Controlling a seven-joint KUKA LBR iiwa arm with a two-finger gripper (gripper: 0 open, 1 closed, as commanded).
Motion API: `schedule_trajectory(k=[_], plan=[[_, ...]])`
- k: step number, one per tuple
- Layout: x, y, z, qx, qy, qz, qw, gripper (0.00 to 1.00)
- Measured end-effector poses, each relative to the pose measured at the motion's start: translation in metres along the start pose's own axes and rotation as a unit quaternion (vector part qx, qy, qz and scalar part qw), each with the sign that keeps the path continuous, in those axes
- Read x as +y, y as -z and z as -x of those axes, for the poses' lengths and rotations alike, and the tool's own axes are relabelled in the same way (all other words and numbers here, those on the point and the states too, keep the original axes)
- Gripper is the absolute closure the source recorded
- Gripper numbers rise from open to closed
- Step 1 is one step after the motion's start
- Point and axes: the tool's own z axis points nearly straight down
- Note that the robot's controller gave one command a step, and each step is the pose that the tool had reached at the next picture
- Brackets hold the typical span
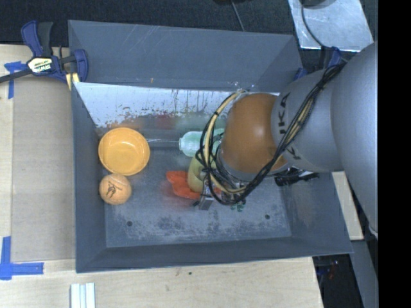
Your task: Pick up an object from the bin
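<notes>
The grey bin (192, 252) is holding everything loose on its floor, and the pick is looking not yet done. The gripper (207, 197) is hanging low at mid-bin, beside a red-orange lump (178, 183) and a yellow-green piece (195, 171); whether it is open or closed, I cannot tell. To the left, a small orange ball (115, 189) is lying just in front of an empty yellow bowl (124, 150), and a pale green object (191, 143) is lying farthest back.

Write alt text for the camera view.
The robot arm reaches into the grey bin from the right, its orange-covered wrist over a red-orange thing, a yellow-green thing and a pale green thing mid-bin. A yellow bowl and a small orange ball lie at the left.
</notes>
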Motion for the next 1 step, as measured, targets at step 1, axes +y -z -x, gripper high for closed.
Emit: schedule_trajectory(k=[1], plan=[[-0.0002, 0.0123, 0.0004, 0.0001, 0.0, 0.0, 1.0, 1.0]])
